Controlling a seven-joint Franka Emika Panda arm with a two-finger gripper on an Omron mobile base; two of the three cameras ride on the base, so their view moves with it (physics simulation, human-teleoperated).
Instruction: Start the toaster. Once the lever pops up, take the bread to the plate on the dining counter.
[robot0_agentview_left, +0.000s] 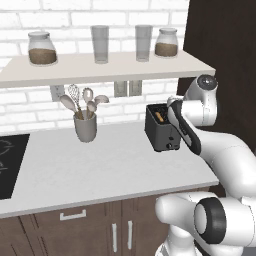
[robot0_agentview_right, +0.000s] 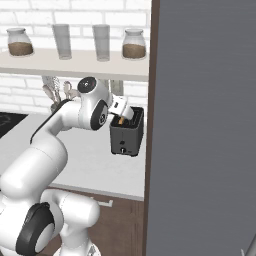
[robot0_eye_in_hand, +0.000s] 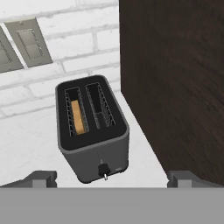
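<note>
We count one toaster (robot0_eye_in_hand: 92, 129) on the grey surface (robot0_agentview_left: 95, 170), beside the dark cabinet wall (robot0_eye_in_hand: 175, 83), with two top slots. One slice of bread (robot0_eye_in_hand: 78, 117) sits in the left slot as the hand view shows it; the other slot holds nothing. Our claw (robot0_eye_in_hand: 111, 178) hovers above the toaster's front, its two fingertips (robot0_eye_in_hand: 41, 178) spread wide apart, gripping nothing. The shelf (robot0_agentview_left: 100, 67) carries two jars and two glasses. One utensil cup (robot0_agentview_left: 85, 127) stands left of the toaster.
</note>
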